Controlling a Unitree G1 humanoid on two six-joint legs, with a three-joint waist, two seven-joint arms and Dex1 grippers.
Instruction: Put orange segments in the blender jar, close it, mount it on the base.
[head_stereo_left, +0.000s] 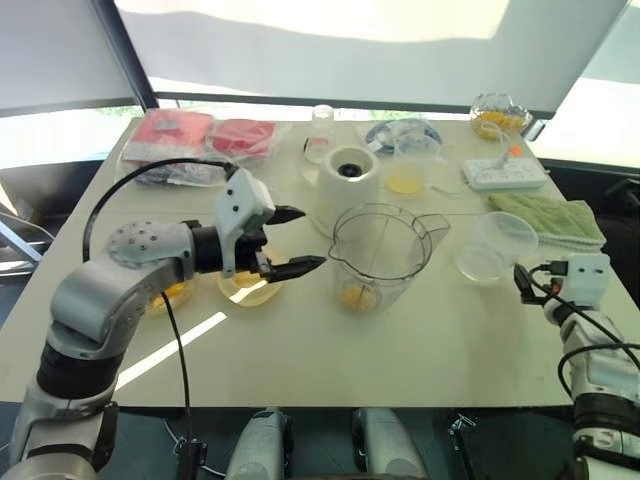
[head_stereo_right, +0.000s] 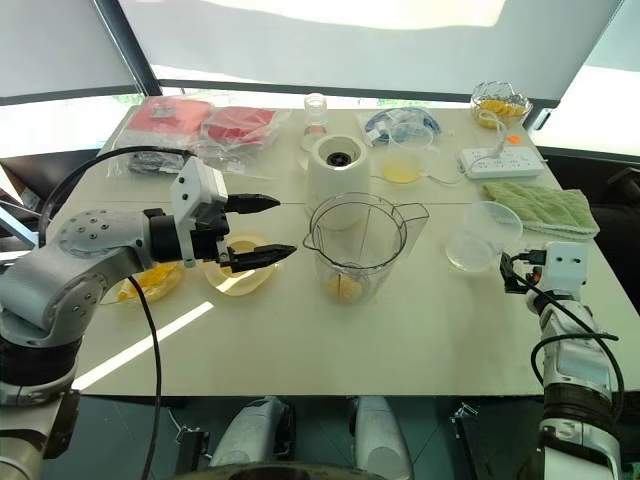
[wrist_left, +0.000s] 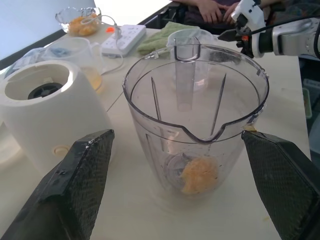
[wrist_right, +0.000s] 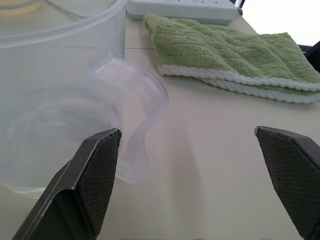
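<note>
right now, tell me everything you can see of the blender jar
The blender jar is a clear plastic pitcher with a pour spout, vertical ribs inside and a blade at the bottom. It stands upright and lidless on the table, just in front of the white base, not mounted. Orange segments lie at its bottom. The open left gripper hovers beside it without touching.

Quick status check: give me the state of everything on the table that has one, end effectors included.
blender jar: upright on the table, uncovered, off the base, orange segments at its bottom
base: upright, socket bare
clear jug: standing on the table, right of the jar
green towel: folded
left end effector: open, holding nothing, beside the jar
right end effector: open, holding nothing, near the jug
</note>
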